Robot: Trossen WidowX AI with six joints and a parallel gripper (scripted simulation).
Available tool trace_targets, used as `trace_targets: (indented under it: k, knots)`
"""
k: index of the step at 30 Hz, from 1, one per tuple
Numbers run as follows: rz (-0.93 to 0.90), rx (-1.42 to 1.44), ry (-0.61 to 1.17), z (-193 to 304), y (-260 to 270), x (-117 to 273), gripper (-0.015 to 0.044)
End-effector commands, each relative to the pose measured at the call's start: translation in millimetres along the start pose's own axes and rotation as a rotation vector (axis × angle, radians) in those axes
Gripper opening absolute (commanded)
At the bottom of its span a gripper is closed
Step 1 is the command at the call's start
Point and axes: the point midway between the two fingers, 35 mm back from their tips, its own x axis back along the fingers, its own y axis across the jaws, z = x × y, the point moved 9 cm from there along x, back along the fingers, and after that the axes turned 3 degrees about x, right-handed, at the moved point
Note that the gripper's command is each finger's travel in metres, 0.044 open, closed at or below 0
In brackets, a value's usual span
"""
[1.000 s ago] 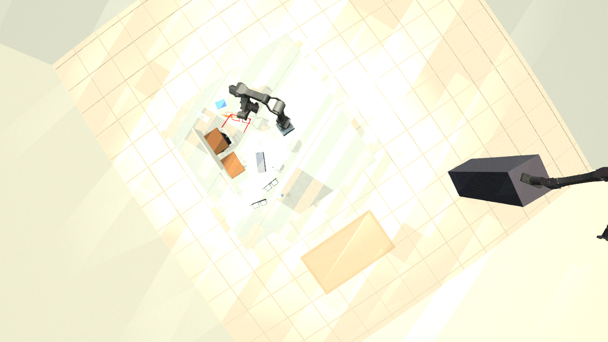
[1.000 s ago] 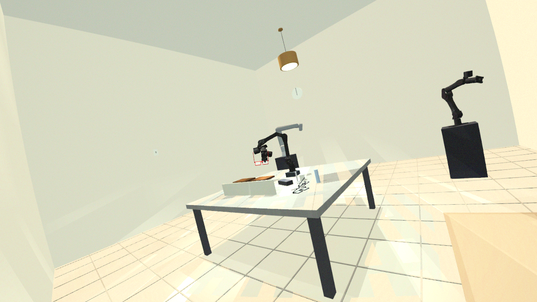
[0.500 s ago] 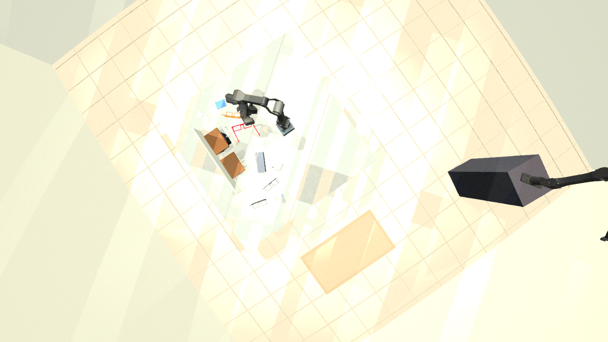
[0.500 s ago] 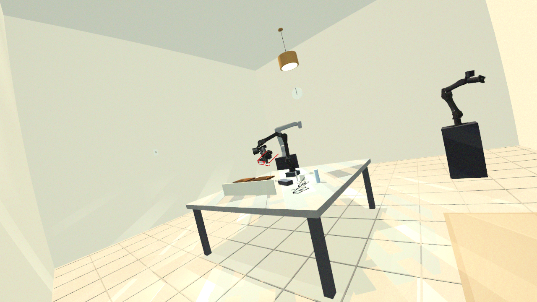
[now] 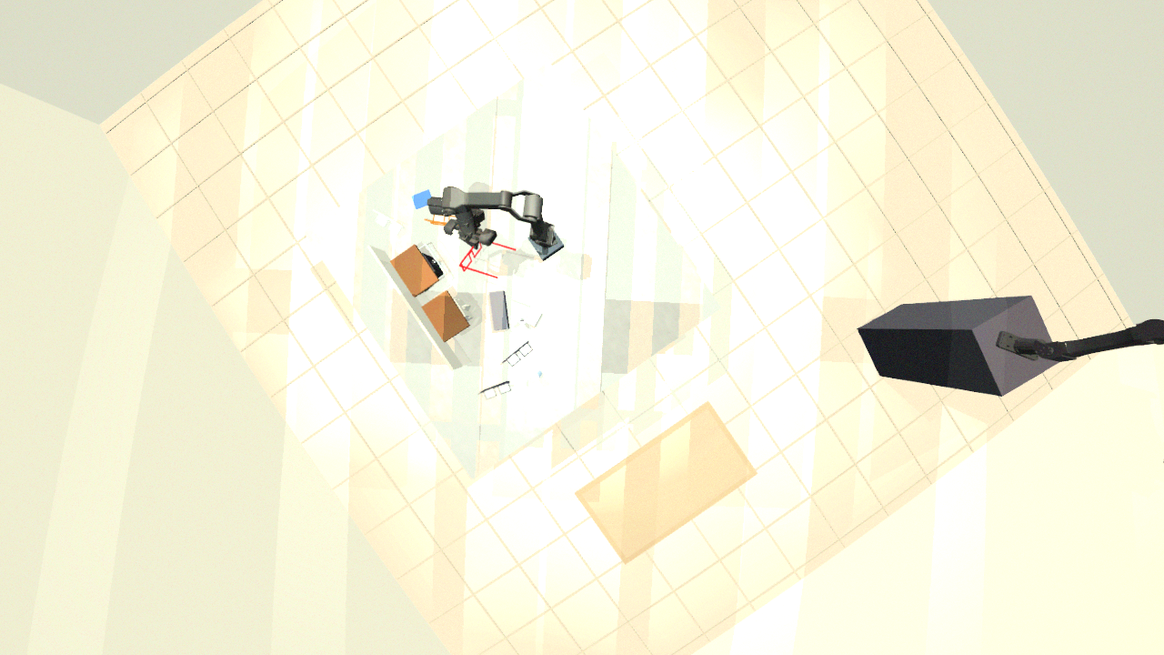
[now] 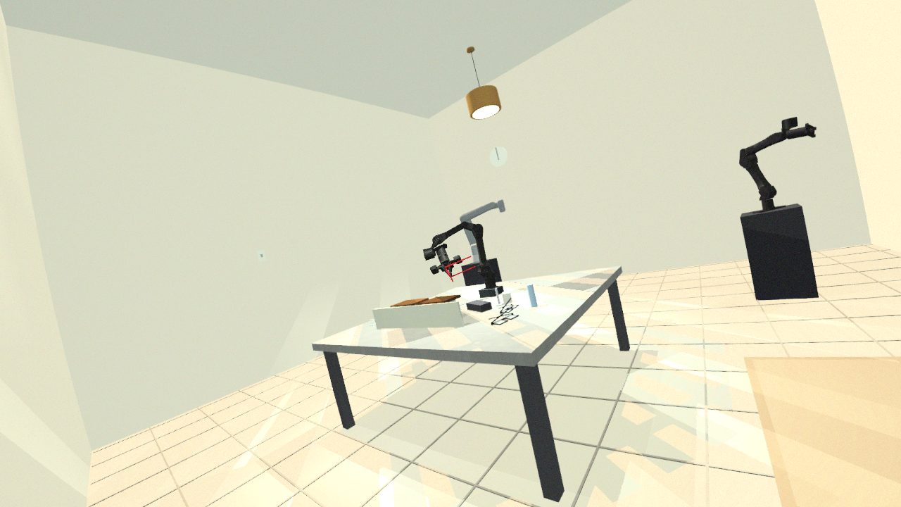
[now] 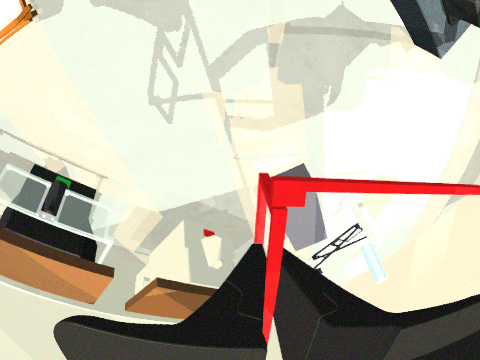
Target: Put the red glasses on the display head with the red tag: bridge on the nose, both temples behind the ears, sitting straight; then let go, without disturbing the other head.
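The red glasses (image 5: 481,273) (image 6: 464,271) (image 7: 370,185) hang tilted above the worktop (image 6: 428,355), clear of the red-tagged head (image 5: 466,307) (image 7: 212,247), gripped by the nearly closed pincer (image 5: 478,242) (image 6: 449,272) (image 7: 264,254). Grasp and lift are done; aligning, seating bridge and temples, and release remain.

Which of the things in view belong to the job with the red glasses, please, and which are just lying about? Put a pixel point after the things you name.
For the job:
- red glasses (image 5: 466,261) (image 6: 462,272) (image 7: 277,240), in the gripper (image 7: 264,254)
- display head with the red tag (image 7: 212,246)
- other head, green-tagged, to leave undisturbed

Lying about:
- orange glasses (image 5: 436,221) (image 7: 17,26)
- two black-framed glasses
- grey box (image 5: 498,310) (image 6: 479,305) (image 7: 301,215)
- light-blue cylinder (image 6: 532,296) (image 7: 373,261)
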Motion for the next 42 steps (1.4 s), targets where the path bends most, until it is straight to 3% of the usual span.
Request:
trace_targets:
  k: [1,42]
  knots:
    - [0.019,0.206,-0.036,8.2,-2.5,-8.0,0.0000]
    - [0.363,2.062,-0.171,78.2,-47.6,-75.1,0.0000]
